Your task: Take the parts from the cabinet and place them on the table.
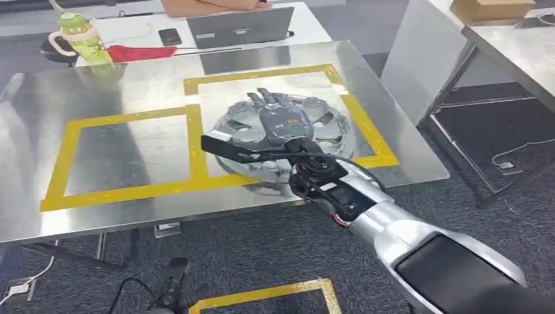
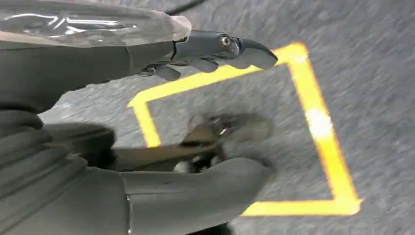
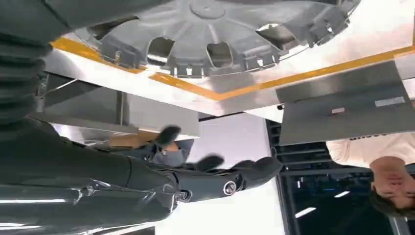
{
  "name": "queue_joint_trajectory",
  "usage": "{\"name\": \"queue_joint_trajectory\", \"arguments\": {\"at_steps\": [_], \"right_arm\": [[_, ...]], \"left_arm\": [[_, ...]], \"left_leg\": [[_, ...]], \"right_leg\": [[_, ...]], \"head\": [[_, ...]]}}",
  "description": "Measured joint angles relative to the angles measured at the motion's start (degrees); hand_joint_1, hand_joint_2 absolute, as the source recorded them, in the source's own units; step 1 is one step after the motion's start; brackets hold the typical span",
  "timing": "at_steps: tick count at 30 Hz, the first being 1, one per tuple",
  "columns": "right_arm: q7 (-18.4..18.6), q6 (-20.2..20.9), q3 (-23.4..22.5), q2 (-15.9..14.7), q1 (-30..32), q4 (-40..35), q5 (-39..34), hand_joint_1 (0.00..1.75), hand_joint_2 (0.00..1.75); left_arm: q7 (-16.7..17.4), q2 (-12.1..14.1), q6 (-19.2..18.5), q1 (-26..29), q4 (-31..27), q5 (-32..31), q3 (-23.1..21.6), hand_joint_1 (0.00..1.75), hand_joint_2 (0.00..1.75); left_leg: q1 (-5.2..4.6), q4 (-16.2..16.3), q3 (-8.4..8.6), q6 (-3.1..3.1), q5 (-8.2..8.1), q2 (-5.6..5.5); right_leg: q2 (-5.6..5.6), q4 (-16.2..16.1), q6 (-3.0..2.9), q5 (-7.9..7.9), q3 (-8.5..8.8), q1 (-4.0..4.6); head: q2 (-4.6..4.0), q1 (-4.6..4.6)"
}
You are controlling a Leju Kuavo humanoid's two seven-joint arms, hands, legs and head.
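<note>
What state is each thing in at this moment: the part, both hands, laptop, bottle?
Wheel cover: flat on the table, inside right yellow square.
Right hand: open, above the cover.
Left hand: open, over floor.
Laptop: open.
Green bottle: upright.

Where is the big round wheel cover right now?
In the head view, the wheel cover lies on the metal table, in the right yellow tape square, under the right hand.

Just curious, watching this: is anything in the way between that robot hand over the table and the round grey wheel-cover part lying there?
Nothing visible. The right robot hand is directly above the round grey part, which already lies on the steel table inside the yellow taped square. Whether they touch is unclear.
</note>
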Motion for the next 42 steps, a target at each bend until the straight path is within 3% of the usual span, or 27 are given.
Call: {"name": "queue_joint_trajectory", "arguments": {"at_steps": [5,12,29,36,42], "right_arm": [[0.00,0.00,0.00,0.15,0.00,0.00,0.00,0.00,0.00],[0.04,0.00,0.00,0.17,-0.02,0.00,-0.02,0.00,0.00],[-1.22,0.20,-0.15,0.17,0.02,0.00,-2.45,0.00,0.00],[-3.87,3.98,-1.53,0.15,0.28,0.00,-7.21,0.00,0.00],[-4.37,4.68,-2.62,0.15,0.33,0.00,-8.11,0.00,0.00]], "left_arm": [[0.80,0.02,-1.02,0.01,0.00,-0.22,0.00,0.00,0.00],[5.53,0.07,-2.31,0.06,0.00,-2.34,-0.13,0.00,0.00],[5.79,0.13,-3.49,0.09,0.00,-3.98,-0.63,0.00,0.00],[6.38,0.20,-4.06,0.08,0.00,-4.39,-0.74,0.00,0.00],[6.45,0.28,-4.36,0.08,0.00,-4.39,-0.76,0.00,0.00]], "left_leg": [[0.00,0.00,0.00,0.00,0.00,0.00],[0.00,0.00,0.00,0.00,0.00,0.00],[0.00,0.00,0.01,0.00,0.00,0.00],[0.00,0.00,0.02,0.00,0.00,0.00],[0.00,0.00,0.02,0.00,0.00,0.00]], "right_leg": [[0.00,0.00,0.00,0.00,0.00,0.00],[0.00,0.00,0.00,0.00,-0.01,0.00],[0.00,0.00,0.00,0.00,-0.01,0.00],[0.01,0.00,0.00,0.00,-0.02,0.00],[0.01,-0.01,0.00,0.00,-0.02,0.00]], "head": [[0.00,0.04],[0.00,0.00],[0.00,0.00],[0.00,0.02],[0.00,0.00]]}}
